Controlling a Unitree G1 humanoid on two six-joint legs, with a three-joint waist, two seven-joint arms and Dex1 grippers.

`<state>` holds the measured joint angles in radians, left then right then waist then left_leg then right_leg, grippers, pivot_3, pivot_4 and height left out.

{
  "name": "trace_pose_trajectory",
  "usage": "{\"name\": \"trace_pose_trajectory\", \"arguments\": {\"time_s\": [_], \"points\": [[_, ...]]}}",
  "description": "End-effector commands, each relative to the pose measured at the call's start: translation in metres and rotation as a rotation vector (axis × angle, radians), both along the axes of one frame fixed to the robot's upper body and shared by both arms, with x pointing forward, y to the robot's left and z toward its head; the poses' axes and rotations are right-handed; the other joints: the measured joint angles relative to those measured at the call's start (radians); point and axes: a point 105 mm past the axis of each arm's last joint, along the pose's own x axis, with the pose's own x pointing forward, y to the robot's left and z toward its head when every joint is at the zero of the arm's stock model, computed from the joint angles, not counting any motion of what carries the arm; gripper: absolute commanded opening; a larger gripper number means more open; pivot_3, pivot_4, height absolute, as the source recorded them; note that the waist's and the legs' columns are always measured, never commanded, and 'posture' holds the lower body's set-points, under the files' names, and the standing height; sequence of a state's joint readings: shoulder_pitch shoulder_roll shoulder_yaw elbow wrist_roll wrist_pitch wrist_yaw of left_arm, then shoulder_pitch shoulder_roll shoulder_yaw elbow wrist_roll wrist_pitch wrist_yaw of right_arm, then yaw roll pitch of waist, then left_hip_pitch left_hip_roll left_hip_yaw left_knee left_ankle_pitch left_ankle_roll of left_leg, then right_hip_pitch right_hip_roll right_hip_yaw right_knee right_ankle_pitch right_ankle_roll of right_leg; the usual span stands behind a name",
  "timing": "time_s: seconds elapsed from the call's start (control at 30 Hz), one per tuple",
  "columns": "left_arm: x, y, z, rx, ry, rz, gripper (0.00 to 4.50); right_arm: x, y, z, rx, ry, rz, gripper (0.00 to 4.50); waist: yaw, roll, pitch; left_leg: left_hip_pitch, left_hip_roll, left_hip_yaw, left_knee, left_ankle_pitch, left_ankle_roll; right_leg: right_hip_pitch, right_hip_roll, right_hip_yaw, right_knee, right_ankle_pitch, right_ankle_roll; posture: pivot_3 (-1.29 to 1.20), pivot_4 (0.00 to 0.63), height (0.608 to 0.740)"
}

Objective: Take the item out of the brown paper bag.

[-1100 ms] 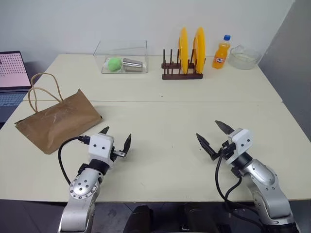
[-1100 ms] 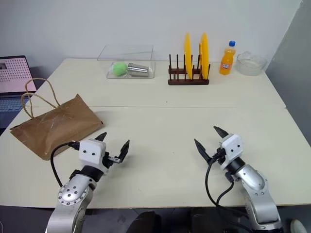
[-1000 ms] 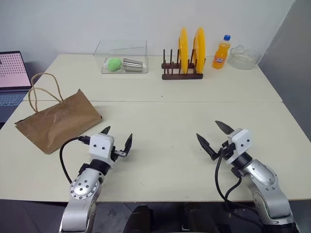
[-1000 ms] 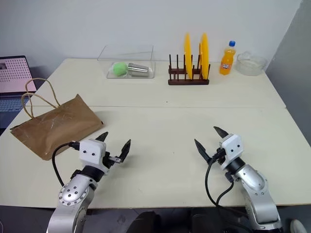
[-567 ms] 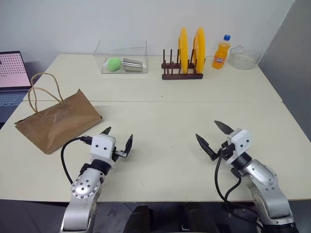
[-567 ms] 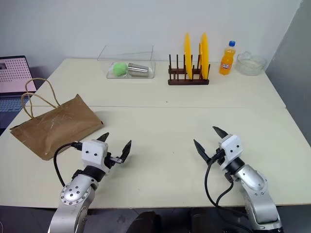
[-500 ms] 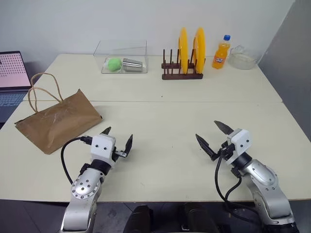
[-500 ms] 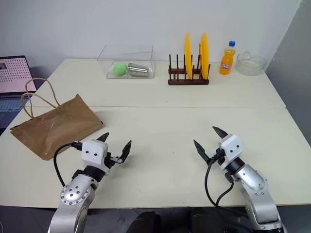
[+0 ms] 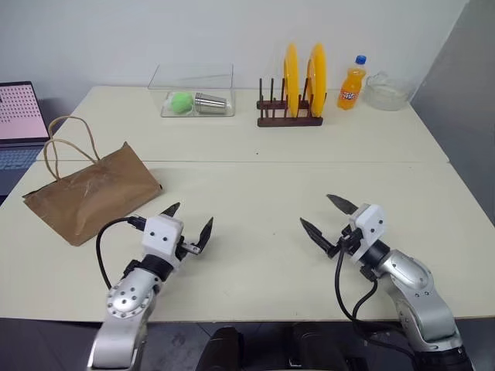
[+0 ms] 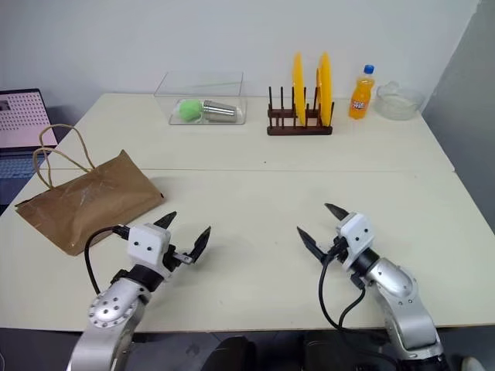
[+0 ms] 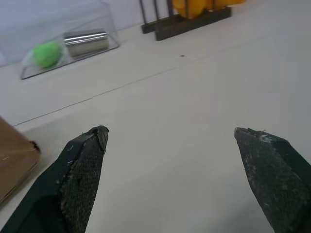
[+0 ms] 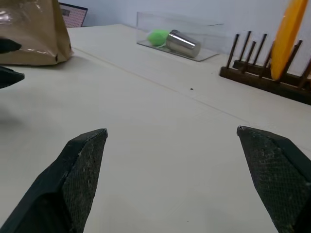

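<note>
Brown paper bag (image 9: 91, 192) lying flat nr table's (image 9: 255, 185) left edge, handles twd laptop (image 9: 18, 124); item inside not visible | L gripper (image 9: 190, 224) fingers spread, empty, just right of bag | bare tabletop mid | R gripper (image 9: 326, 216) fingers spread, empty, well apart fr bag, clear of right edge.

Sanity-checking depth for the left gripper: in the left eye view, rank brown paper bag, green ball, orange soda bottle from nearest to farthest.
From the left gripper:
1. brown paper bag, lying just off to its left, nearest.
2. green ball, inside the clear box at the table's far edge, straight ahead.
3. orange soda bottle, far right corner beyond the plate rack, farthest.
</note>
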<state>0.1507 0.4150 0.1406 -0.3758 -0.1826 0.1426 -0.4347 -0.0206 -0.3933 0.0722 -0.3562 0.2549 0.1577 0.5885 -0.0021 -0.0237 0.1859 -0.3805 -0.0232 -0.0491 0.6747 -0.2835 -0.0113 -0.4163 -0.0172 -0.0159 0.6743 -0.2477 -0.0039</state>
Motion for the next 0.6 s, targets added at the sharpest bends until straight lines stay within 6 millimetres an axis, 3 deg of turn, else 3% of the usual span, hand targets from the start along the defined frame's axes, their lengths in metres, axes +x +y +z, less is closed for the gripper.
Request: {"name": "trace_pose_trajectory", "arguments": {"time_s": [0.03,0.27,0.6], "points": [[0.003,0.027,0.029,-0.008,-0.041,-0.009,4.36,-0.007,0.021,0.027,0.029,-0.051,0.151,4.50,0.000,0.000,0.000,0.000,0.000,0.000,0.000,0.000,0.000,0.000,0.000,0.000,0.000,0.000,0.000,0.00,0.150,0.740],[-0.005,0.083,0.068,-0.085,-0.015,0.086,4.36,-0.011,0.047,0.054,0.014,-0.062,0.385,4.50,-0.002,0.000,0.000,-0.001,0.000,-0.001,0.000,0.000,0.000,0.000,0.000,-0.001,-0.002,0.000,0.000,0.00,0.150,0.740],[-0.047,0.142,0.096,-0.135,0.027,0.229,4.36,-0.020,0.066,0.073,-0.037,-0.036,0.675,4.50,-0.002,0.000,0.001,0.000,0.000,-0.001,-0.004,0.000,0.000,-0.001,0.000,-0.001,-0.004,0.000,0.000,0.00,0.150,0.740]]}}
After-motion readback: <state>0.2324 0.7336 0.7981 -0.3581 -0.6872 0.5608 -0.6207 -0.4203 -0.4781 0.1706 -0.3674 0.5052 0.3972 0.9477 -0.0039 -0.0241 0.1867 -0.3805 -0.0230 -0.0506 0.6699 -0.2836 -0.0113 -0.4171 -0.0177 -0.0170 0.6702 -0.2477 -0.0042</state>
